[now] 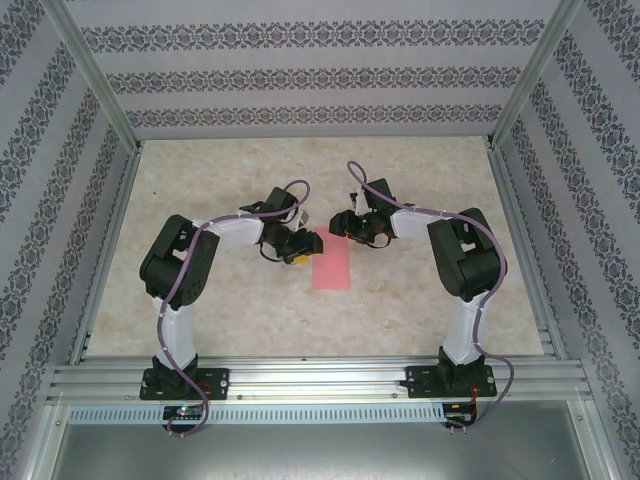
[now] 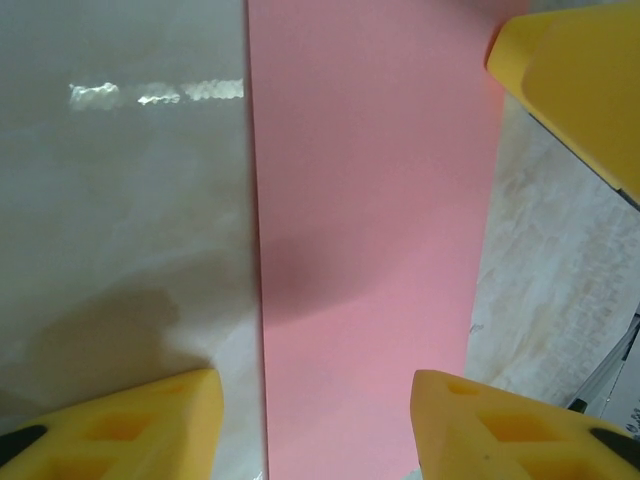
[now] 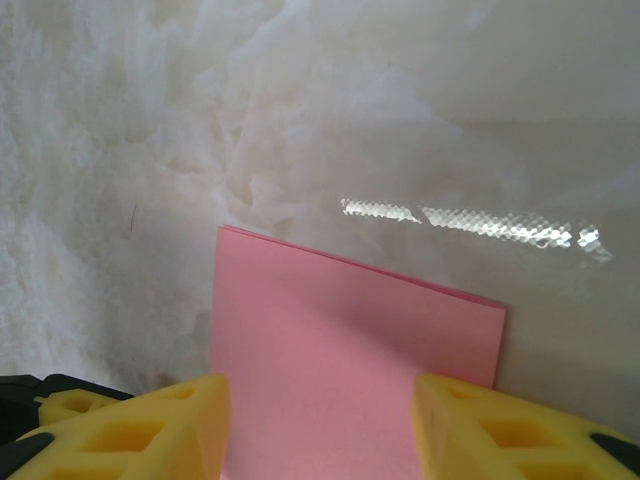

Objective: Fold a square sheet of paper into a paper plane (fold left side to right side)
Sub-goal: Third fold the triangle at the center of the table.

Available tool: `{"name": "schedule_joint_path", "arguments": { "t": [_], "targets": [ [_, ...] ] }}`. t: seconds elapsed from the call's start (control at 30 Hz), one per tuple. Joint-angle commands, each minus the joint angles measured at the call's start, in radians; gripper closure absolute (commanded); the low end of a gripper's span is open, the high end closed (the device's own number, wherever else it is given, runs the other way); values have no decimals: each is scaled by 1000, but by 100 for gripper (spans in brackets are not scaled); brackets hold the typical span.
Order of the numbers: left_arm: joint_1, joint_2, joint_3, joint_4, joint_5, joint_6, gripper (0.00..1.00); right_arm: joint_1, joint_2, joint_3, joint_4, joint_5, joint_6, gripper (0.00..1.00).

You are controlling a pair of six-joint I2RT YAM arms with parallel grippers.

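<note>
Fingers (image 2: pixel 130 430) apart on L gripper (image 2: pixel 315 400) & R gripper (image 3: pixel 320 400), holding nothing; low over folded paper (image 1: pixel 332 268) mid table (image 1: pixel 240 310), prob. to flatten crease.

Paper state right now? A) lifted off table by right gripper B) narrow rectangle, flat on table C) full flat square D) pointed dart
B: the top view shows the pink paper as a tall narrow rectangle lying flat on the table, and the right wrist view shows a doubled far edge.
</note>
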Motion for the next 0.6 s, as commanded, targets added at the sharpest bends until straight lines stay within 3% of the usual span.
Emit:
{"name": "schedule_joint_path", "arguments": {
  "t": [0.0, 0.33, 0.57],
  "targets": [
    [-25, 40, 39, 13, -13, 15, 47, 16, 29, 0, -50, 15, -17, 48],
    [-58, 54, 65, -23, -32, 15, 47, 17, 34, 0, -44, 15, -11, 48],
    [-74, 51, 71, -41, -51, 13, 54, 18, 33, 2, -41, 16, -10, 48]
  ]
}}
